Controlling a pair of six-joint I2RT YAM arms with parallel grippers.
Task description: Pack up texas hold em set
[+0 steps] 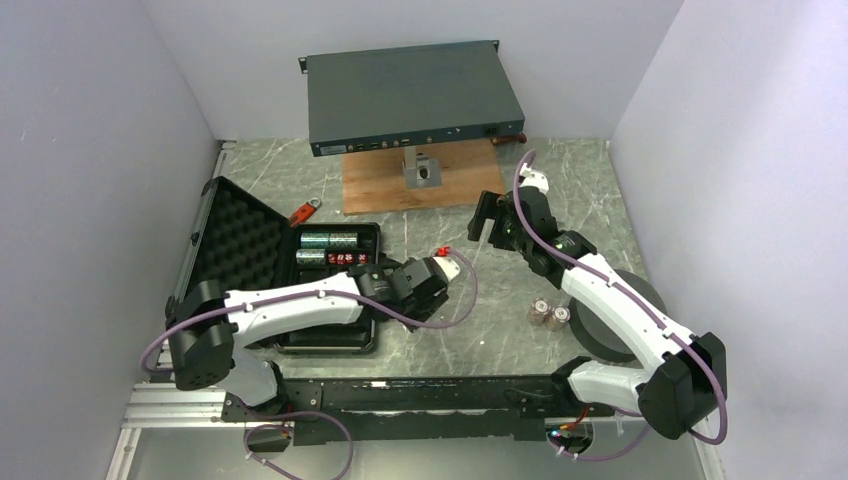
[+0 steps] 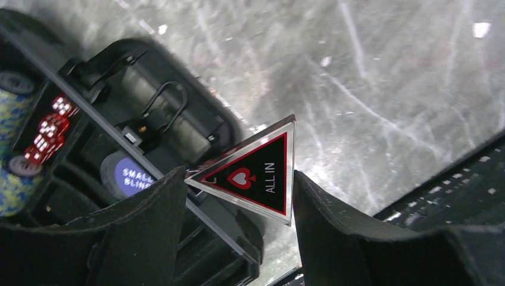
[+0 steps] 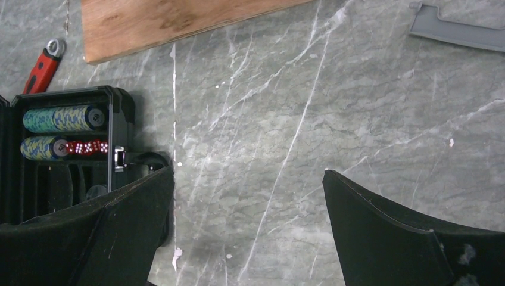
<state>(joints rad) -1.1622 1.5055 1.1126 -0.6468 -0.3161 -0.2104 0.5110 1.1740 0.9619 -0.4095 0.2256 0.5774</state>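
Red-edged black marker [image 2: 259, 173], triangular, lettered ALL IN, carried above the table [image 2: 387, 89] just beside the right edge of the open case [image 1: 330, 343]; not yet in any slot. Case contents: two rows of chips [image 3: 62, 118], red dice [image 2: 50, 128], blue disc [image 2: 132, 177] marked SMALL BLIND; foam lid [image 1: 235, 240] laid back to the left. Two small clear jars with metal tops out on the table near the right arm. Hazards, as judged: gripped by thin edges and a corner only, so liable to pivot or slip from the pads; released from here, likely to land on the rim or outside the case; lowered tilted, likely to jam across a divider or knock the dice and disc; left standing proud, likely to foul the lid at closing. Left gripper [image 2: 238, 179]: partly spread, clamped on the marker, touching nothing else. Right gripper [image 3: 248, 171]: spread wide, nothing between the fingers, hovering over the table to the right of the case.
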